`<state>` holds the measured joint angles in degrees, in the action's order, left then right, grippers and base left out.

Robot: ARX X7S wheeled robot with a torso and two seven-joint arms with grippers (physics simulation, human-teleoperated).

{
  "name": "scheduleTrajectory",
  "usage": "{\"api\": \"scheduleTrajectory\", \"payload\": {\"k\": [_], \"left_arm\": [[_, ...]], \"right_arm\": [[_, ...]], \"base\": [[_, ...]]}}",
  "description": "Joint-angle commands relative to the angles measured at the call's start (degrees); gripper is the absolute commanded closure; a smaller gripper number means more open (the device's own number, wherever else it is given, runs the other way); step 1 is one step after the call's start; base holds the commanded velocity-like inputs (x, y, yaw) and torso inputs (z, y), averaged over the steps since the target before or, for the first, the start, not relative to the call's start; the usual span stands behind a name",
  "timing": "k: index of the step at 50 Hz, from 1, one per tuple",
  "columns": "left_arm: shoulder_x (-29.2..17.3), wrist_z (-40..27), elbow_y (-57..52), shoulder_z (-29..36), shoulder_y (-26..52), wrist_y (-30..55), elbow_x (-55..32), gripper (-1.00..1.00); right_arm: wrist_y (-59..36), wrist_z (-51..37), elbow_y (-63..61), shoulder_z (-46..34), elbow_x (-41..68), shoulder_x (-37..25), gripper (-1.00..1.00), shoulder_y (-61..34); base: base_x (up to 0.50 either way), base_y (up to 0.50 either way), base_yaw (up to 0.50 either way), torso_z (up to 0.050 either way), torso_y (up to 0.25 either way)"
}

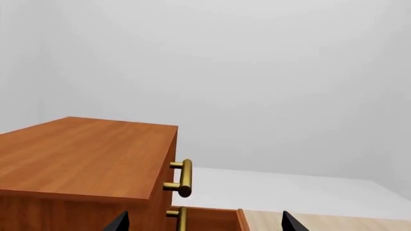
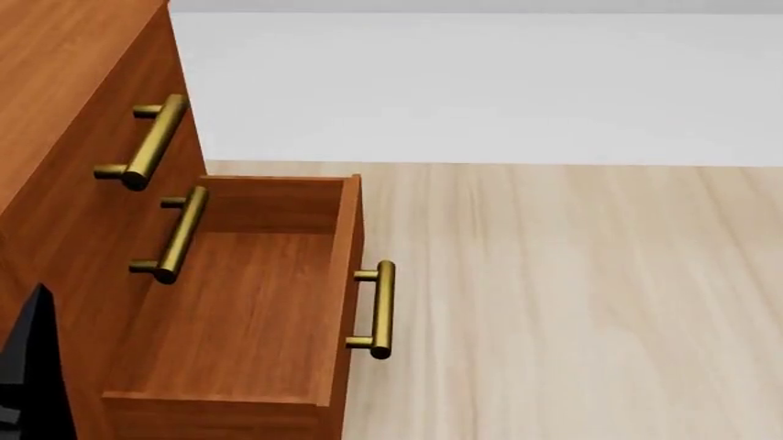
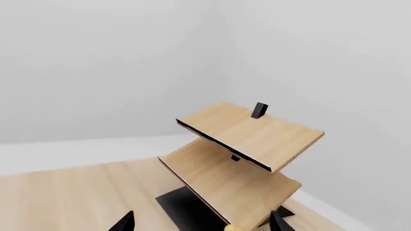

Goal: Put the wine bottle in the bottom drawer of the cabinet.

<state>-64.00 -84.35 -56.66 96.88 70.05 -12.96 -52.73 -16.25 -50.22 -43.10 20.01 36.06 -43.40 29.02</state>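
Note:
The reddish-brown cabinet stands at the left of the head view. Its bottom drawer is pulled out and empty, with its brass handle facing the tabletop side. My left gripper is open and empty, above and in front of the cabinet top; the drawer's corner shows below it. Of the wine bottle, only a tan cork top shows, close between the fingertips of my right gripper. Its body is hidden below the frame edge.
A pale wooden rack on a black base stands by the wall corner in the right wrist view, with a small black object on its top shelf. Two upper drawer handles stick out of the cabinet front. A light wood tabletop lies right of the drawer.

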Motion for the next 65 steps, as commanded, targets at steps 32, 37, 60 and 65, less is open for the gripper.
{"api": "scheduleTrajectory", "payload": {"k": [32, 37, 60, 65], "left_arm": [[1.53, -0.02, 0.58, -0.8, -1.31, 1.09, -0.37, -1.0], [1.56, -0.04, 0.55, -0.83, -1.6, 1.26, -0.02, -1.0], [2.43, 1.14, 1.48, -1.09, -3.35, 0.4, 0.98, -1.0], [2.28, 1.31, 1.69, -1.16, -3.71, 0.17, 1.06, -1.0]], "right_arm": [[3.83, 6.1, 13.95, -0.34, 1.05, 3.19, -1.0, -3.09], [4.44, 7.41, 15.61, 0.09, 2.29, 3.53, -1.0, -3.52], [3.45, 9.54, 23.32, -2.85, 2.48, 3.12, -1.0, -9.98], [2.98, 10.15, 25.78, -3.96, 2.45, 3.08, -1.0, -11.97]], "base": [[0.0, 0.0, 0.0, 0.0, 0.0], [0.0, 0.0, 0.0, 0.0, 0.0], [0.0, 0.0, 0.0, 0.0, 0.0], [0.0, 0.0, 0.0, 0.0, 0.0]]}}
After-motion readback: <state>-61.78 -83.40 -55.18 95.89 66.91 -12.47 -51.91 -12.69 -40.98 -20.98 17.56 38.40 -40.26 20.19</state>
